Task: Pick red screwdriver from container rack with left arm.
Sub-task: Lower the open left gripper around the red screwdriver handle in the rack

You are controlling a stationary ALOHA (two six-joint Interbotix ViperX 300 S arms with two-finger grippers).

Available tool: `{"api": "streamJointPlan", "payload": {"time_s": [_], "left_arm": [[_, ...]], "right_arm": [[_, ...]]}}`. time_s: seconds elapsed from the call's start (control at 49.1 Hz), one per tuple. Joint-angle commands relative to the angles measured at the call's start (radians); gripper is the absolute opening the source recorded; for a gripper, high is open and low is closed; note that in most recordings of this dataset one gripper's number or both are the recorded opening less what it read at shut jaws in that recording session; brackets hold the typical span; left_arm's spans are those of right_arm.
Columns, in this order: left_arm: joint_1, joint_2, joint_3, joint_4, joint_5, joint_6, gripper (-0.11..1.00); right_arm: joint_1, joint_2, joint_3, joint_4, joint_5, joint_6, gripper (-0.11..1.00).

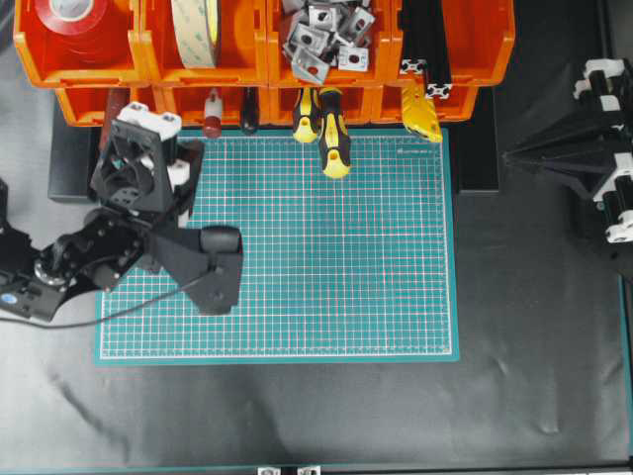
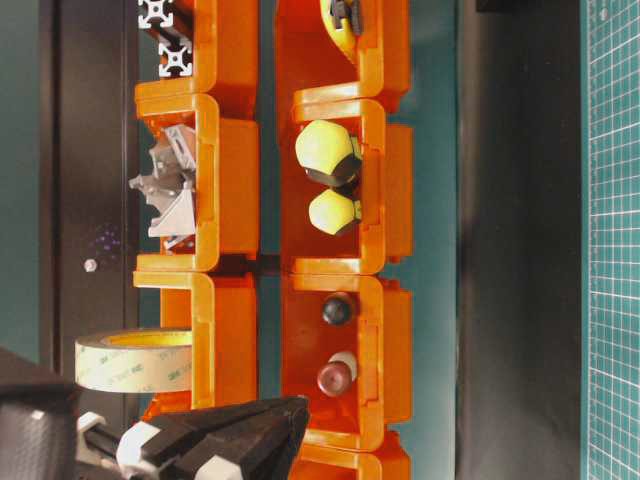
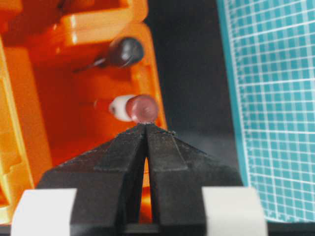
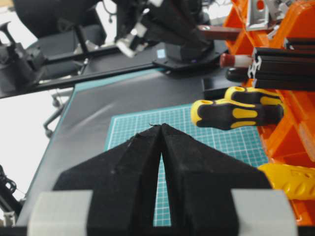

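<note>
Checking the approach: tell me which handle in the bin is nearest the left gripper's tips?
The red screwdriver, dark red cap with white band, sits nearest the left gripper; the black handle lies farther.

The red screwdriver (image 1: 212,113) lies in the front row of the container rack (image 1: 99,69), in the second bin from the left of the overhead view, at about 11 o'clock in that frame. Its handle points toward 6 o'clock, and the dark red end cap projects just past the bin's front edge. A white band sits directly behind the cap, with the thin shaft beyond it. In the left wrist view the end cap (image 3: 141,108) faces the camera, and the thin shaft is barely visible. The rack consists of two rows of joined bright orange bins along the 12 o'clock edge of the surface.
</note>
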Motion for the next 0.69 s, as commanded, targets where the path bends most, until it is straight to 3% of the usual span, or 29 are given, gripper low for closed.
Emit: {"api": "streamJointPlan", "payload": {"time_s": [0.0, 0.163, 0.244, 0.305, 0.468, 0.549, 0.59, 0.672], "left_arm": [[-0.002, -0.006, -0.026, 0.005, 0.003, -0.003, 0.01], [-0.002, -0.002, -0.029, 0.005, -0.018, -0.003, 0.01], [-0.002, -0.002, -0.031, 0.005, -0.040, -0.003, 0.07], [0.000, -0.002, -0.031, 0.005, -0.048, -0.003, 0.17], [0.011, 0.000, -0.031, 0.005, -0.083, -0.003, 0.65], [0.020, 0.002, -0.034, 0.005, -0.133, -0.003, 0.83], [0.026, 0.005, -0.034, 0.005, -0.147, -0.003, 0.88], [0.044, 0.015, -0.023, 0.005, -0.153, -0.003, 0.83]], "right_arm": [[0.005, 0.006, -0.012, 0.002, 0.000, 0.002, 0.00], [0.011, 0.006, -0.009, 0.002, 0.000, 0.000, 0.00], [0.011, 0.006, -0.008, 0.002, 0.000, -0.002, 0.00], [0.012, 0.006, -0.002, 0.002, -0.005, -0.002, 0.00], [0.026, 0.006, 0.015, 0.002, -0.028, -0.002, 0.00], [0.038, 0.006, 0.021, -0.002, -0.032, -0.003, 0.00], [0.044, 0.006, 0.023, -0.002, -0.032, -0.003, 0.00], [0.049, 0.006, 0.025, -0.003, -0.032, -0.005, 0.00]]}}
